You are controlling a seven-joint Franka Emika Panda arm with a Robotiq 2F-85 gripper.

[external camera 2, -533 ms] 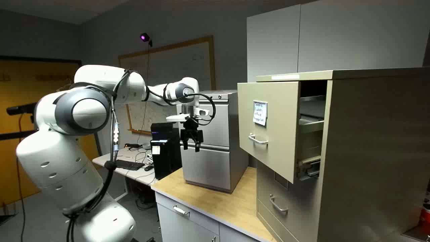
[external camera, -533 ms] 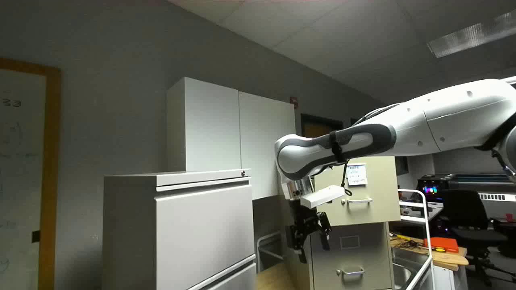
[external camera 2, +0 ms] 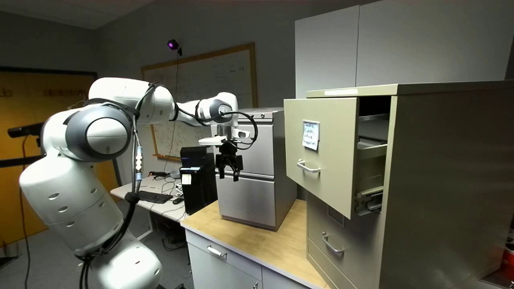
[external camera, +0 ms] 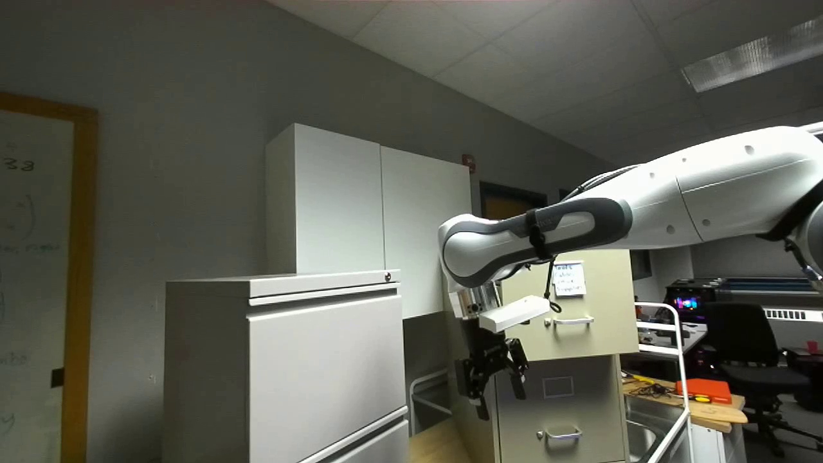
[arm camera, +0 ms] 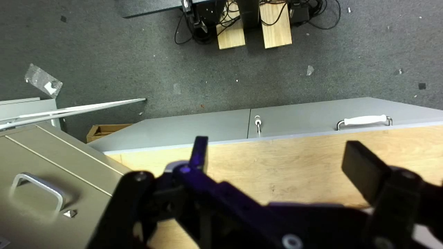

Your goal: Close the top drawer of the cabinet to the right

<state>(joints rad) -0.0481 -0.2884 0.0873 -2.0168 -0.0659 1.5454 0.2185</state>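
The top drawer (external camera: 607,289) of the beige cabinet (external camera: 524,418) is pulled out in both exterior views. Its front (external camera 2: 337,136) has a paper note and a metal handle, and its open side shows beside the cabinet body (external camera 2: 441,180). The drawer below is shut. In the wrist view a lower drawer front of the cabinet (arm camera: 38,221) shows at the left; the top drawer is out of view there. My gripper (external camera 2: 229,173) points down, open and empty, to the left of the drawer front and apart from it. It also hangs open in an exterior view (external camera: 500,400) and the wrist view (arm camera: 278,162).
A light-grey cabinet (external camera 2: 249,200) stands on the wooden counter (external camera 2: 257,237) behind my gripper. White wall cupboards (external camera: 337,206) hang behind. A white cart rail (external camera: 681,360) stands beside the beige cabinet. In the wrist view the counter (arm camera: 277,166) lies below my fingers.
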